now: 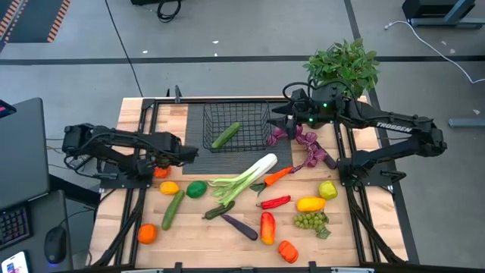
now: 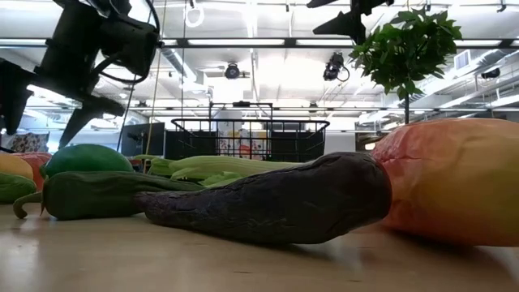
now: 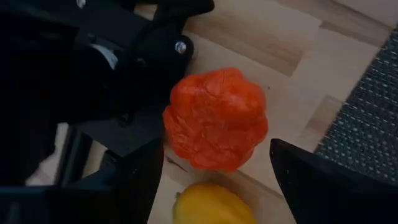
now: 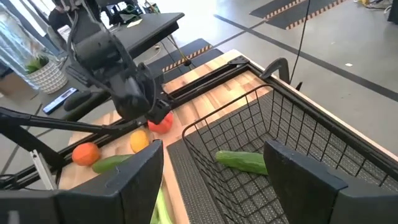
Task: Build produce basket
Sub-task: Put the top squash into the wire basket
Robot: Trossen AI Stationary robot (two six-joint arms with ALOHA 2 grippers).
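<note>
Basket (image 1: pixel 236 127) sits at the back-centre of the worktop (image 1: pixel 356 235) on a dark mat, one cucumber (image 1: pixel 226 135) already inside; rest of the produce is spread in front: leek (image 1: pixel 244 180), carrot (image 1: pixel 276 176), red chilli (image 1: pixel 274 202), green grapes (image 1: pixel 309 220), lemon (image 1: pixel 327 189), lime (image 1: pixel 196 189), orange (image 1: pixel 147 233), more.

Left hand (image 1: pixel 168 161) hangs over the red-orange pepper (image 3: pixel 216 118) just left of the mat, fingers apart, straddling it, not yet clamped; step in hand looks like picking that pepper. To do it well: centre the pepper between the fingers, come down to grip its widest lobes, keep clear of the yellow pepper (image 3: pixel 211 204) just beside it; close gently, lift straight, clear the basket rim before moving across.

Right hand (image 1: pixel 282 121) waits by the basket's right end, fingers apart, holding nothing; a string of purple onions lies just beside it.

View notes: left wrist view alone shows the pepper sitting between the fingers, partly hidden under the arm in the high view; right wrist view shows the cucumber on the basket floor and the left arm over the pepper from the far side; low view is mostly blocked by an eggplant (image 2: pixel 268 201) and gives little on alignment.
</note>
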